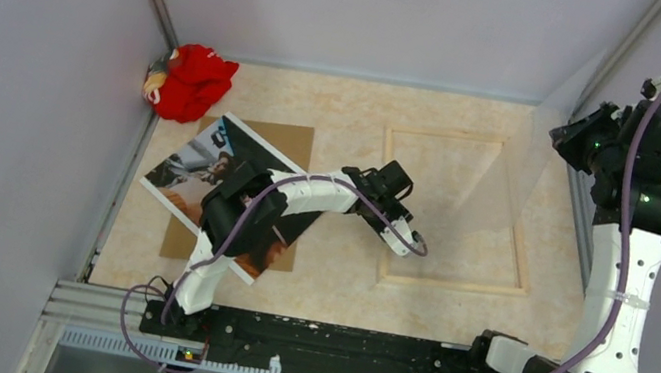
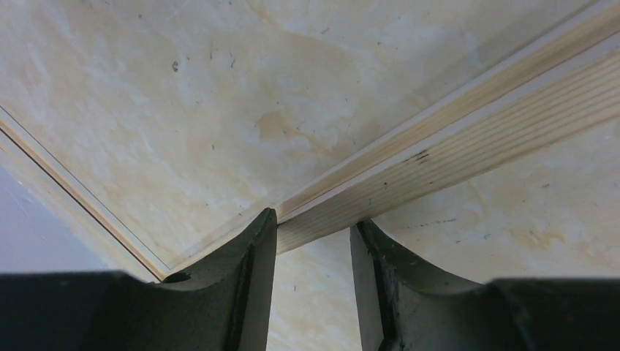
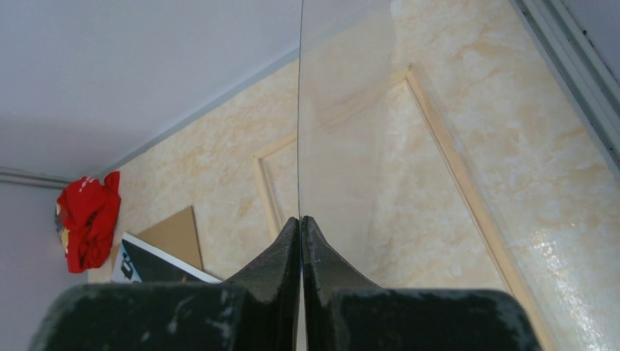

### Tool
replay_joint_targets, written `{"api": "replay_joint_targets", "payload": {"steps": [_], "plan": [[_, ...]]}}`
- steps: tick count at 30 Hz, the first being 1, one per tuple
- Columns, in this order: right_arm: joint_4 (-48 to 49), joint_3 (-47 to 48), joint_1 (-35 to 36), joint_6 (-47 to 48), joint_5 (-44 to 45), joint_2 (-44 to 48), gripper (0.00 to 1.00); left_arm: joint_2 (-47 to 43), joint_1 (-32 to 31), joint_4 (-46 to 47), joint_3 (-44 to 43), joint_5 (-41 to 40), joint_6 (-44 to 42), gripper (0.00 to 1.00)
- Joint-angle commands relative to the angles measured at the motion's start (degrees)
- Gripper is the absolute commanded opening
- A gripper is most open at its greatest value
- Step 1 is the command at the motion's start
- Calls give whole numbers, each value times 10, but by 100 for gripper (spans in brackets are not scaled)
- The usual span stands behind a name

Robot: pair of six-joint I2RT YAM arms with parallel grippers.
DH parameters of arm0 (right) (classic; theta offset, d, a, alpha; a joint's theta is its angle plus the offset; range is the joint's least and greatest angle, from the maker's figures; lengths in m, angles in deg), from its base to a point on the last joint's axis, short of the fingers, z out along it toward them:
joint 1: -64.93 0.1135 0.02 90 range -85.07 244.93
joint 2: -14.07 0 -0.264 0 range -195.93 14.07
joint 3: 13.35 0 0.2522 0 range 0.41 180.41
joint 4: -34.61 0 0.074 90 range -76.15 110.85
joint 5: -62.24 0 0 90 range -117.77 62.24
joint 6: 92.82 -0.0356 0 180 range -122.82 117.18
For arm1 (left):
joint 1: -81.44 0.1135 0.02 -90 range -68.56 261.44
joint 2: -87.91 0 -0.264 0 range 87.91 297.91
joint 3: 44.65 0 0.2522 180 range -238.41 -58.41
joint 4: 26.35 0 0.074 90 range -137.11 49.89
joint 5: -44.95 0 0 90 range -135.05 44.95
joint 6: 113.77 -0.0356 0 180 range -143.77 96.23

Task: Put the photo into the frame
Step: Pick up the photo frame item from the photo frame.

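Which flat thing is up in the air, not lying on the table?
The clear pane, pinched upright by the right pincer. The photo, board and frame all lie flat on the table.

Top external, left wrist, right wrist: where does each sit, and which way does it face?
Top external: above and behind the robot, looking down on the table; left arm and right arm show, left gripper at the frame, right gripper raised.
Left wrist: low, facing down at a frame rail; its open fingers show.
Right wrist: high at right, facing left and down; its fingers pinch a clear pane.
Shared: top and right wrist both show frame, photo and red cloth.
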Motion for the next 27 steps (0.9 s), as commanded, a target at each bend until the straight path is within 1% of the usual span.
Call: {"api": "replay_joint_targets", "payload": {"steps": [1,3,6,10,13,16,20,27], "plan": [[54,22,-7,-18,-29,-8,0,18,-17,-69,-12,31,73,43],[63,15,-7,-24,-38,-10,0,19,-28,-80,-13,37,102,42],[78,-1,-7,-31,-48,-10,0,26,-45,-84,-24,38,168,41],[90,-20,-7,-39,-62,-8,0,60,-56,-103,-69,38,288,33],[97,-29,-7,-44,-73,-7,0,85,-56,-121,-84,17,354,33],[102,-29,-7,-47,-81,-10,0,80,-56,-105,-50,2,388,33],[106,-21,-7,-49,-88,-18,0,40,-56,-67,31,2,409,34],[123,-30,-7,-58,-109,-23,0,0,-56,-63,95,6,471,33]]}}
